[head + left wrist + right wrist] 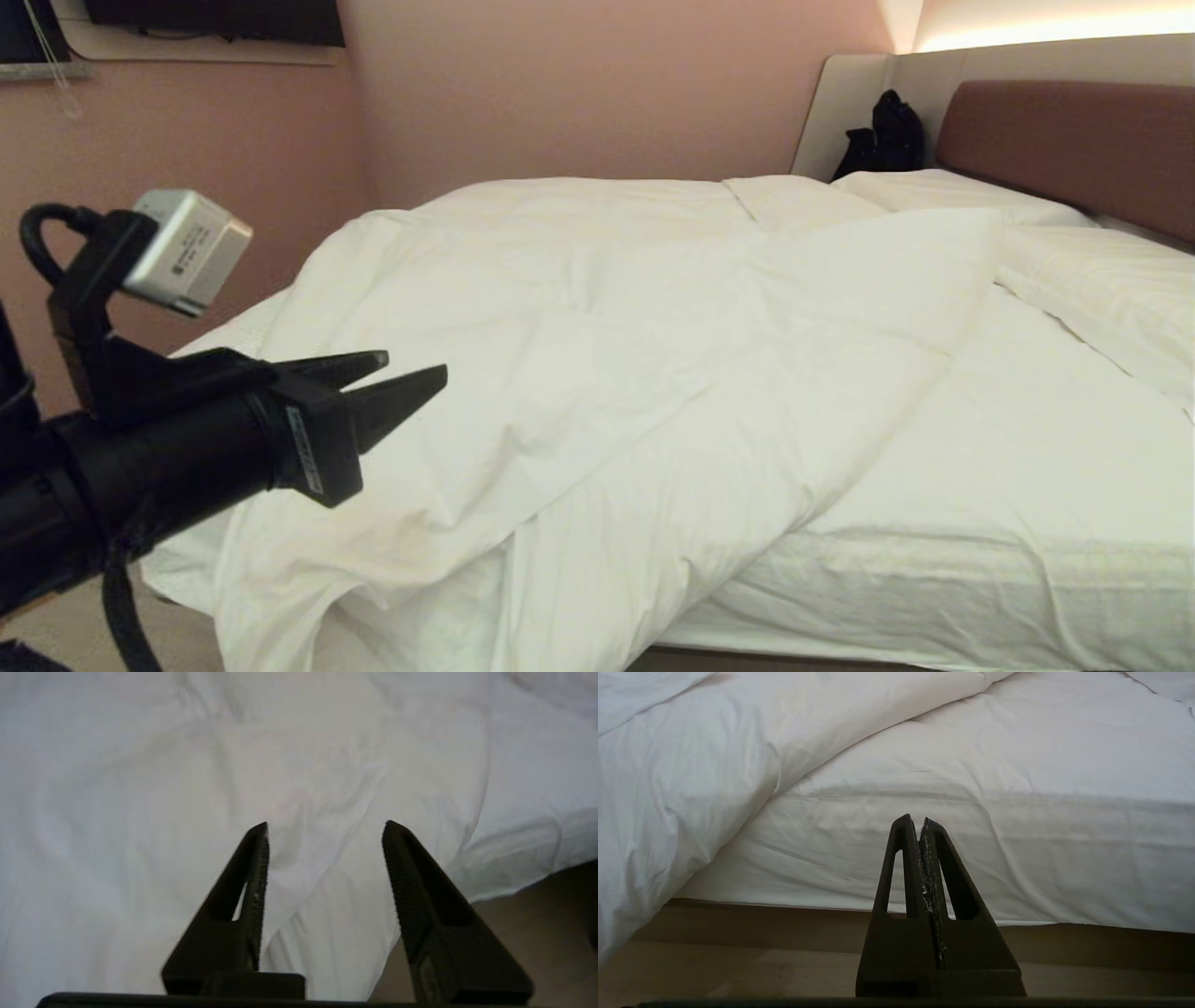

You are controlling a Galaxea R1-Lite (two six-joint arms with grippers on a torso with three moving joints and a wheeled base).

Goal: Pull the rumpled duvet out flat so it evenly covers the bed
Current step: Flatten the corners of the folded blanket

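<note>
The white duvet lies rumpled across the bed, folded on a diagonal and bunched toward the left, with one corner hanging over the near edge. My left gripper hovers at the left, above the duvet's near-left part. In the left wrist view this gripper is open, with the duvet behind the fingers and nothing between them. The bed's sheeted mattress is uncovered at the near right. My right gripper is shut and empty, low in front of the mattress side, beside the hanging duvet.
Two white pillows lie by the reddish-brown headboard. A black bag sits in the far corner beside the grey side panel. The pink wall runs along the bed's far side. Beige floor shows below the bed's base.
</note>
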